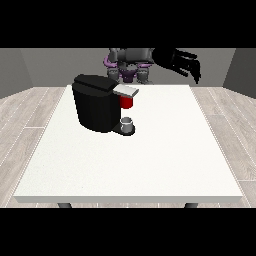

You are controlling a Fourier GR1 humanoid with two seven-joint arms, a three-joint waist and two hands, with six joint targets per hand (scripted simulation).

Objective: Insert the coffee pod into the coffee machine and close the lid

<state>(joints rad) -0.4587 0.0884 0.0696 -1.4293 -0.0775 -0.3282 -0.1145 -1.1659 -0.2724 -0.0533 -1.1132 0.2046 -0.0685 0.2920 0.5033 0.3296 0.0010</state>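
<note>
Hand at the view's right [186, 64]: raised above the far right edge of the table, away from the machine; its fingers spread and point towards the view's right, bent down at the tips, with nothing between them. It holds nothing and touches nothing.
Other hand: I cannot make it out from where I stand; only the robot's torso [129, 62] shows behind the machine.
Coffee machine [97, 102]: black, boxy body standing upright on the far left part of the white table [135, 165]. Its front faces the view's right.
Lid [125, 90]: a grey slab jutting from the top of the machine towards the view's right, lying roughly level, its long axis running left to right.
Red thing at the machine [127, 102]: sits right under the grey lid, at the machine's front.
Grey thing [127, 124]: small, round and cup-like, upright on the machine's dark base, just below the red thing. I cannot tell whether it is the pod or a cup.
Distance: the raised hand is well apart from the machine, with bare table between them.
</note>
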